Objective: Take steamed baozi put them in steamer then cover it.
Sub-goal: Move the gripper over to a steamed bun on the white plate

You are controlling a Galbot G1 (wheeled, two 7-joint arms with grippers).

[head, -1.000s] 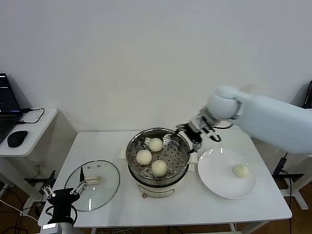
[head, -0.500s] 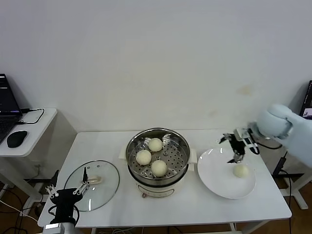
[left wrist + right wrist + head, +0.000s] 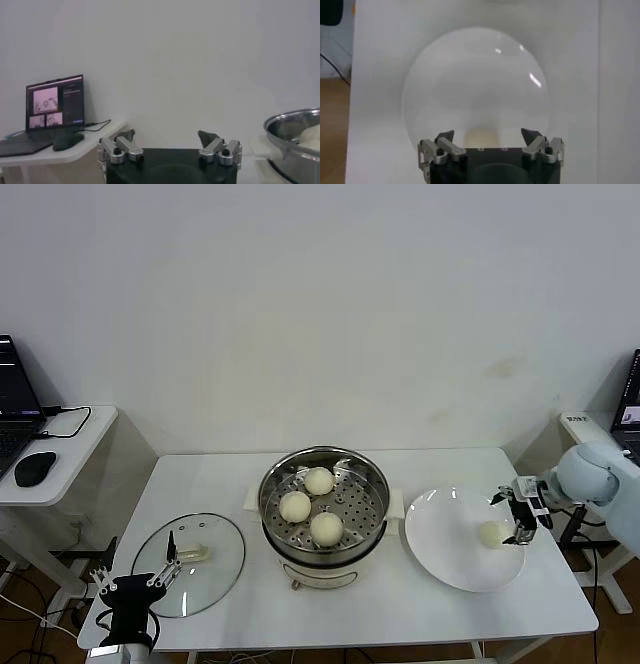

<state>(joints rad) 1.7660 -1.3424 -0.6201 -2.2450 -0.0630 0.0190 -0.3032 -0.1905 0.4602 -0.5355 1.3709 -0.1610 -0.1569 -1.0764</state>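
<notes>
Three baozi (image 3: 318, 480) (image 3: 295, 506) (image 3: 327, 527) lie on the perforated tray inside the steel steamer (image 3: 277, 473) at the table's middle. One more baozi (image 3: 492, 534) rests on the white plate (image 3: 450, 539) to the right. My right gripper (image 3: 518, 511) stands open at the plate's right edge, right beside that baozi (image 3: 482, 138), which shows between its spread fingers. The glass cover (image 3: 215, 569) lies flat on the table at the left. My left gripper (image 3: 132, 584) hangs open and empty at the table's front left corner, and from its wrist the steamer (image 3: 295, 132) shows off to one side.
A side desk (image 3: 70, 449) with a laptop (image 3: 15, 399) and a mouse (image 3: 34, 468) stands to the left of the table. The wall rises close behind the table. Another small stand (image 3: 590, 426) is at the far right.
My right arm swung from over the steamer's right rim across to the plate and came down beside the lone baozi. The left arm stayed put.
</notes>
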